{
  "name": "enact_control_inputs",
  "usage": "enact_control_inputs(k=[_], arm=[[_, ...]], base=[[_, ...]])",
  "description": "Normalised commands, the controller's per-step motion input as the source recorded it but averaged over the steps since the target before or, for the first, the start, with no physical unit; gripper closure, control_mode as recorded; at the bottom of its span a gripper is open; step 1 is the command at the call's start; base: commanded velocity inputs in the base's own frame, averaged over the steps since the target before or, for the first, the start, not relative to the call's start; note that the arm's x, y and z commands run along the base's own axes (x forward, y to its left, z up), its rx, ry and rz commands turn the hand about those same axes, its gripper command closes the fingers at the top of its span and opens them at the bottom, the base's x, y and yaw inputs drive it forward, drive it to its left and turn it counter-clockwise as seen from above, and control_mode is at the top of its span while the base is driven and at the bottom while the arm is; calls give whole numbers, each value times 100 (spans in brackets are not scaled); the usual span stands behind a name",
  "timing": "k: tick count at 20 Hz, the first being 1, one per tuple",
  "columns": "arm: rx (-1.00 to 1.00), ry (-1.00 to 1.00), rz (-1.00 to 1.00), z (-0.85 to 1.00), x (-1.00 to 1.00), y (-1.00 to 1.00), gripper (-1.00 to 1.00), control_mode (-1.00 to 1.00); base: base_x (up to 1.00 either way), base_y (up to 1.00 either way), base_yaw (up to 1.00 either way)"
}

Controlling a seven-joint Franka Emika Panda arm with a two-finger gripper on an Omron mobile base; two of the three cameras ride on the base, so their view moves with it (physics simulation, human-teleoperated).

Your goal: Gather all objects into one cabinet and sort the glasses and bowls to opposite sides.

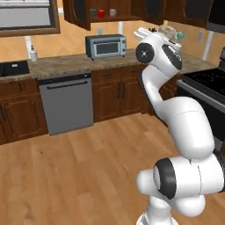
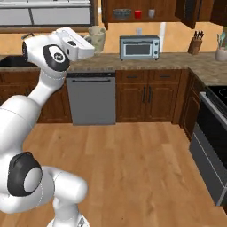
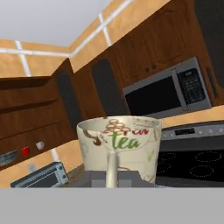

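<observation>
Arm raised, gripper [image 3: 114,175] clamping cream mug [image 3: 119,146].

Home kitchen: dishwasher [image 1: 67,103], toaster oven [image 2: 139,47], wood cabinets [image 2: 146,95].

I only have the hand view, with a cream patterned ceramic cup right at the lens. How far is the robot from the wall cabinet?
Observer: Well back. Its base stands out on the wooden floor, short of the stone counter.
Operator: What sits under that counter ahead?
Observer: A grey dishwasher, left of brown cupboard doors.
Operator: Any room on the shelf?
Observer: The dark grey bowl, red cup and pale grey mug stand in a row; bare wood remains right of the mug.
</observation>
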Motion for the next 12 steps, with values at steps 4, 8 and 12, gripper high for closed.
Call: enact_control_inputs(k=[4, 8, 12], arm=[[0, 0, 0, 0, 0, 0, 100, 100], [0, 0, 0, 0, 0, 0, 100, 100], [0, 0, 0, 0, 0, 0, 100, 100]], base=[[100, -9, 2], [100, 0, 14], [100, -12, 27]])
